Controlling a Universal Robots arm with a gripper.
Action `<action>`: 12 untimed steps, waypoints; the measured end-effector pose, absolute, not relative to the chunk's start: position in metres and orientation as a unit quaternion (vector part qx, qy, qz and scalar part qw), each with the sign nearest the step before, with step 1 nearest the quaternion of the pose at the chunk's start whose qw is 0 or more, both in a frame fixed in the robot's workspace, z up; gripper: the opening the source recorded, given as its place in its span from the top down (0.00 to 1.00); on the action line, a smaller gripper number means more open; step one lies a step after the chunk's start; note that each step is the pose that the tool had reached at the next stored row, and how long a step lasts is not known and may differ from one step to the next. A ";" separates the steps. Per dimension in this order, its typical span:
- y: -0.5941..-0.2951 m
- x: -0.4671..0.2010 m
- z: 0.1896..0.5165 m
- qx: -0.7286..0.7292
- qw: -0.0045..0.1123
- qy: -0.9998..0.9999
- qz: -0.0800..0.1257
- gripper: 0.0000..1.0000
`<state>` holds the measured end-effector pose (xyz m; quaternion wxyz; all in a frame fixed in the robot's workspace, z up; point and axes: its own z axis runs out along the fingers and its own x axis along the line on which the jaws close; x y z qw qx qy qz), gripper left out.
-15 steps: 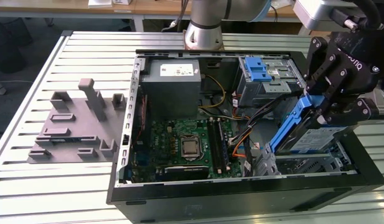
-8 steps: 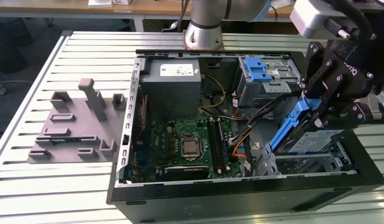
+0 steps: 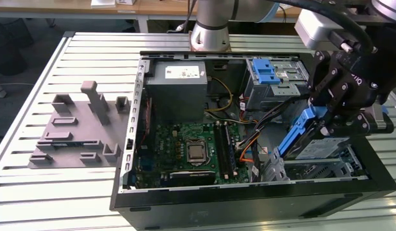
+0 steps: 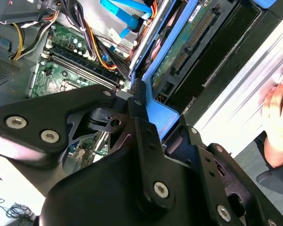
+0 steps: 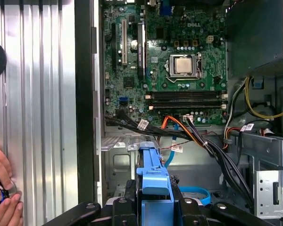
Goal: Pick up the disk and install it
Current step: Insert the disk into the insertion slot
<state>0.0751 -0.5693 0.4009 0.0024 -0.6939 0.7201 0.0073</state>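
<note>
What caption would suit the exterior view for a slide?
Robot gripper holds the blue-framed disk, tilted, above the metal drive bay of an open computer case.

Open black computer case [image 3: 249, 204] on slatted table [image 3: 31, 183]; green motherboard [image 3: 172, 144] inside (CPU [image 3: 196, 151] bare); grey fixture [image 3: 63, 144] beside.

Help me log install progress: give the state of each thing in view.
disk: held tilted above the drive bay, not seated.
gripper: shut on the disk.
computer case: open, insides exposed.
processor: bare, no cooler on it.
</note>
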 end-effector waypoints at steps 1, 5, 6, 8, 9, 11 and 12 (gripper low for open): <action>-0.569 0.075 0.400 -0.694 0.002 0.720 0.007 0.64; -0.569 0.075 0.394 -0.694 0.002 0.720 0.007 0.64; -0.569 0.075 0.393 -0.694 0.002 0.720 0.007 0.64; -0.569 0.075 0.390 -0.694 0.002 0.720 0.007 0.64; -0.569 0.075 0.389 -0.694 0.002 0.720 0.007 0.63; -0.569 0.075 0.388 -0.694 0.002 0.720 0.007 0.63; -0.569 0.075 0.387 -0.694 0.002 0.720 0.007 0.56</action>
